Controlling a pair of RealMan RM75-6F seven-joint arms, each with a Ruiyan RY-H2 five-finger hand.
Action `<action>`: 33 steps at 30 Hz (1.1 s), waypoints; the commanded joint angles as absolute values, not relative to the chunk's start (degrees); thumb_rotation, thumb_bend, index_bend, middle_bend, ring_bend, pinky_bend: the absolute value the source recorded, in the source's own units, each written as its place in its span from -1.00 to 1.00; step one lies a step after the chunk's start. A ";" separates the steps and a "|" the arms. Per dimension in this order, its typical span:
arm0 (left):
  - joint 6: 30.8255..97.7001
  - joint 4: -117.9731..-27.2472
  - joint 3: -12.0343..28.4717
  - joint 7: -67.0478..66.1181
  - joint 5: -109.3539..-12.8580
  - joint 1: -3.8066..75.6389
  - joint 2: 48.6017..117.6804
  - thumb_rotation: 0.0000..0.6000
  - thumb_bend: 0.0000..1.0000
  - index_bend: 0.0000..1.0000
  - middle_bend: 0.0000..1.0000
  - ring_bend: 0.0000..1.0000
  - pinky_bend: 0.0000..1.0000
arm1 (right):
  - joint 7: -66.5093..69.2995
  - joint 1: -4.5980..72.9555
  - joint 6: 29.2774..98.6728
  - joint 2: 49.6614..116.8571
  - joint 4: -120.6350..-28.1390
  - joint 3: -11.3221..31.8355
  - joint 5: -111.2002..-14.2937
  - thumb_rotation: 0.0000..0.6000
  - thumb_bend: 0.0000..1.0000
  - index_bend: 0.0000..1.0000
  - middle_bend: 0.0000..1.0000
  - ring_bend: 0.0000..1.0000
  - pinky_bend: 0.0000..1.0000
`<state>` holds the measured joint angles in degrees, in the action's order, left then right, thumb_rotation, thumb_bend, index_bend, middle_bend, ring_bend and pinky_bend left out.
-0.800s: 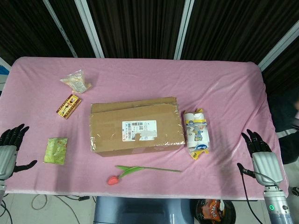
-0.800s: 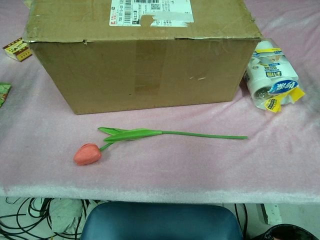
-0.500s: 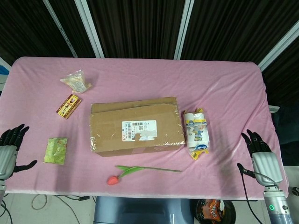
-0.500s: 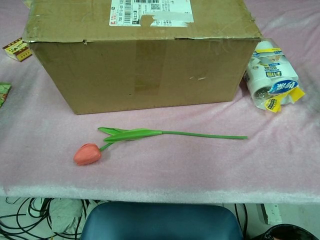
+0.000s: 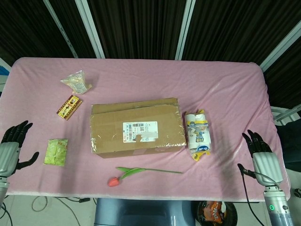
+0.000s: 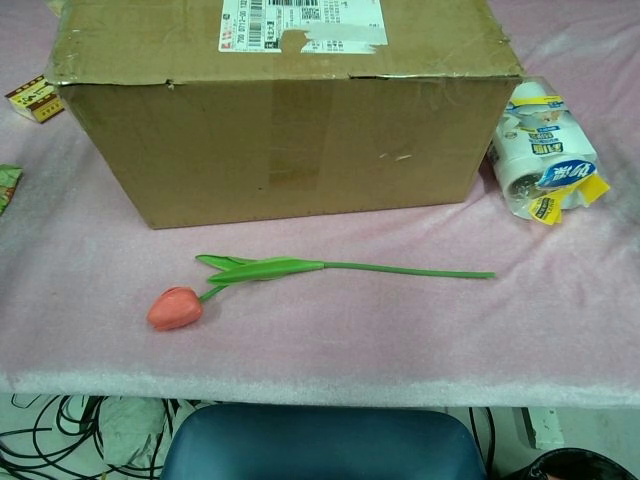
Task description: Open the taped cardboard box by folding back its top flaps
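Note:
The taped cardboard box [image 5: 136,127] sits mid-table with its top flaps down and a white shipping label on top; the chest view shows its front wall [image 6: 290,140] close up. My left hand [image 5: 10,147] hovers at the table's left edge, fingers spread and holding nothing, far from the box. Over at the right edge my right hand [image 5: 264,157] is also spread and empty, well clear of the box. Neither hand shows in the chest view.
A tulip [image 5: 136,173] lies in front of the box. A tissue pack [image 5: 196,134] lies just right of it. A green packet [image 5: 56,151], a small yellow box [image 5: 69,107] and a clear snack bag [image 5: 77,82] lie to the left. Pink cloth [image 5: 225,94] covers the table.
My left hand has risen slightly along the left edge. The right hand shifted a touch. The box and other items have not moved.

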<state>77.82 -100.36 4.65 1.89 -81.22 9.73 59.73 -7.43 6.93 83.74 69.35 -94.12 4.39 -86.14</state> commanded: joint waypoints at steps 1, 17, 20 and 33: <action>75.55 -103.35 7.28 2.62 -80.41 12.54 57.44 1.00 -0.20 -1.00 -1.00 -1.00 -1.00 | -7.29 7.08 83.54 69.41 -94.12 4.40 -86.16 1.00 -0.49 -1.00 -1.00 -1.00 -0.55; 50.46 -114.37 20.46 10.47 -57.96 30.97 50.18 1.00 0.11 -1.00 -0.93 -0.96 -0.79 | -5.95 7.56 82.14 69.38 -94.26 4.61 -84.84 1.00 -0.48 -1.00 -1.00 -1.00 -0.55; 46.06 -114.75 21.40 11.50 -53.59 33.84 49.53 1.00 0.16 -1.00 -0.89 -0.92 -0.76 | -5.68 7.61 81.93 69.34 -94.30 4.64 -84.62 1.00 -0.48 -1.00 -1.00 -1.00 -0.55; 39.56 -112.43 20.88 10.39 -43.89 42.13 52.35 1.00 0.19 -0.91 -0.69 -0.71 -0.54 | -4.59 7.66 81.20 69.11 -94.57 4.61 -83.75 1.00 -0.48 -1.00 -1.00 -1.00 -0.55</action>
<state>39.78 -112.62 21.04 10.58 -44.31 41.69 51.93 -4.59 7.66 81.21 69.11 -94.57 4.61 -83.75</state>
